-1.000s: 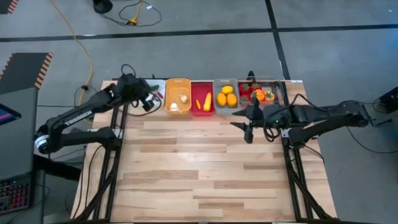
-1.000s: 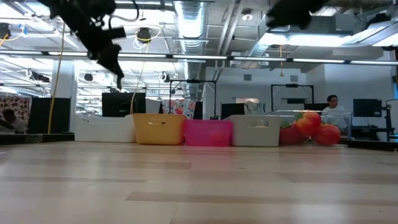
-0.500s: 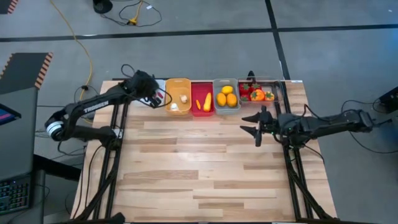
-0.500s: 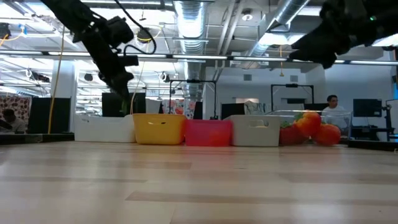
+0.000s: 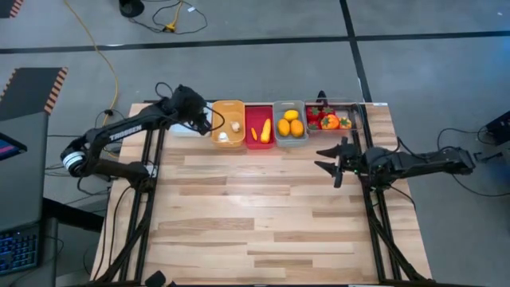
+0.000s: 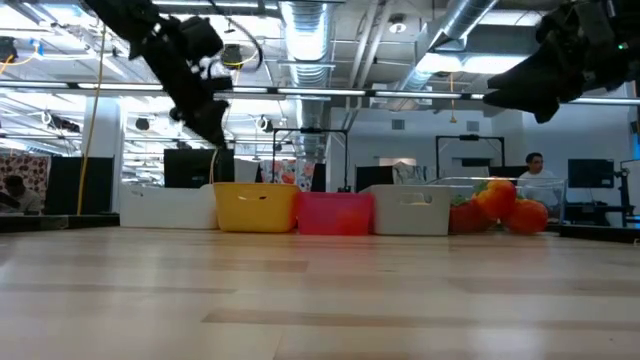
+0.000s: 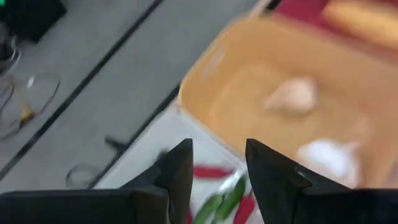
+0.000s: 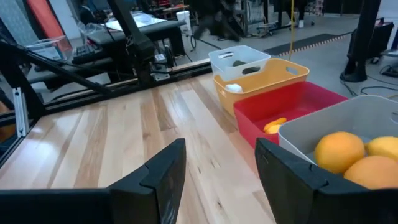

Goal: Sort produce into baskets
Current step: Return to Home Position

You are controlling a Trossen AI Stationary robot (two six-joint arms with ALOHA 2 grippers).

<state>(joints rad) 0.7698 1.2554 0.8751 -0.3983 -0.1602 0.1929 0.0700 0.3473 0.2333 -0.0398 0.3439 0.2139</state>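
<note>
Five bins stand in a row at the table's far edge: a white bin (image 8: pixel 239 58), an orange bin (image 5: pixel 229 123), a red bin (image 5: pixel 260 127), a grey bin (image 5: pixel 290 121) and a clear bin (image 5: pixel 335 117). My left gripper (image 5: pixel 205 121) hangs open and empty above the border of the white and orange bins. Red chillies and green pieces (image 7: pixel 217 193) lie in the white bin and white garlic (image 7: pixel 292 96) in the orange bin. My right gripper (image 5: pixel 332 162) is open and empty above the table, on the near side of the grey and clear bins.
The red bin holds yellow pieces (image 5: pixel 264 133), the grey bin lemons and orange fruit (image 5: pixel 290 125), and the clear bin tomatoes and a pepper (image 5: pixel 328 120). The wooden tabletop (image 5: pixel 263 215) on the near side of the bins is bare. People sit in the room behind (image 6: pixel 535 170).
My left gripper has moved toward the table's right, from beside the white bin to over the border of the white and orange bins. My right gripper has drawn back toward the table's right edge, staying open.
</note>
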